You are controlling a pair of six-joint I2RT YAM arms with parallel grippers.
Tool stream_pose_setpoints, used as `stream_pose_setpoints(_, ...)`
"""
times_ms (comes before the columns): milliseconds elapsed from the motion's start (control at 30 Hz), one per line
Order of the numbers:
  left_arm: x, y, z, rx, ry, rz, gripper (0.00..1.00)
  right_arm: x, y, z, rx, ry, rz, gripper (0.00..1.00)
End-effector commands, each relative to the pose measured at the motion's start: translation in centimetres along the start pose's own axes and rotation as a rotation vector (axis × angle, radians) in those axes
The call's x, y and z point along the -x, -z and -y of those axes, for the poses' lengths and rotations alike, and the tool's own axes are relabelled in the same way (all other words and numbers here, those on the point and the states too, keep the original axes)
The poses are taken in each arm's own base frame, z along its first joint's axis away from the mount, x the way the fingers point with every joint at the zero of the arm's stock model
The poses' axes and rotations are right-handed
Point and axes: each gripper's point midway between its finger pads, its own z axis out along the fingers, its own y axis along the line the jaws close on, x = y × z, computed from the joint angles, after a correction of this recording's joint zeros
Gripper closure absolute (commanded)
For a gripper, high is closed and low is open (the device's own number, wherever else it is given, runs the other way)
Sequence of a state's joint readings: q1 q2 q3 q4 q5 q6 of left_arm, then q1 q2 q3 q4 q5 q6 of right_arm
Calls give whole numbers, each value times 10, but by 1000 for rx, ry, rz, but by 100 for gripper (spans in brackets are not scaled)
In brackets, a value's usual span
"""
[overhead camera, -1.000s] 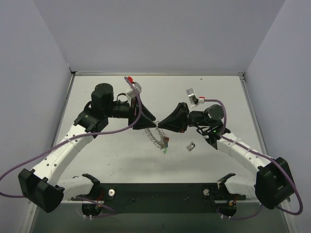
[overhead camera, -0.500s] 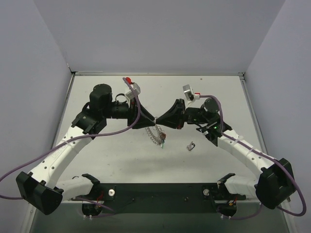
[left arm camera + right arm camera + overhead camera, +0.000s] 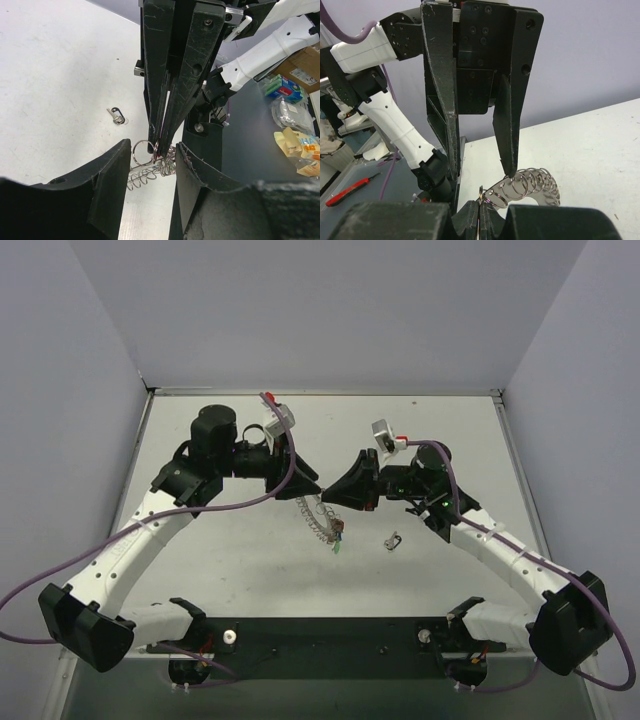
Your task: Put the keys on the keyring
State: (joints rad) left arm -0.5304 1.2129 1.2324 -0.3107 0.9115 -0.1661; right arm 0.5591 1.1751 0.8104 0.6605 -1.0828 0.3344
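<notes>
Tightly pinched in the right gripper (image 3: pixel 480 220): one end loop of the keyring (image 3: pixel 532 185), held up in the air. Just across, tip to tip, the left gripper (image 3: pixel 480 172) with its fingers (image 3: pixel 445 115) spread apart, one fingertip touching the silver coils. Hanging down below both, the rest of the floppy loop, with small red and green keys (image 3: pixel 340 535) at its low end. Lying flat on the white table (image 3: pixel 450 440) nearby, on the right arm's side, one silver key with a black clip.

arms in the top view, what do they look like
Left arm and right arm: white links, black joints and bases. Left claw and right claw: black, tapering fingers. Purple cable loops along each; green light on the right arm.
</notes>
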Motion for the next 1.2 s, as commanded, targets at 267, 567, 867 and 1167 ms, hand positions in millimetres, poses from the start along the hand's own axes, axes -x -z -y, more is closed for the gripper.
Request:
stream_pose_setpoints(267, 3, 3, 14, -67, -58, -81, 56, 31, 1, -19, 51, 166, 31, 100)
stream_pose_setpoints(567, -8, -6, 11, -52, -54, -125, 57, 30, 0, -21, 55, 167, 27, 100)
stream_pose_setpoints(867, -11, -13, 14, -63, -56, -142, 87, 27, -1, -20, 54, 158, 18, 100)
stream_pose_setpoints(1167, -12, -16, 4, 21, -60, -139, 100, 27, 0, -16, 25, 154, -1, 88)
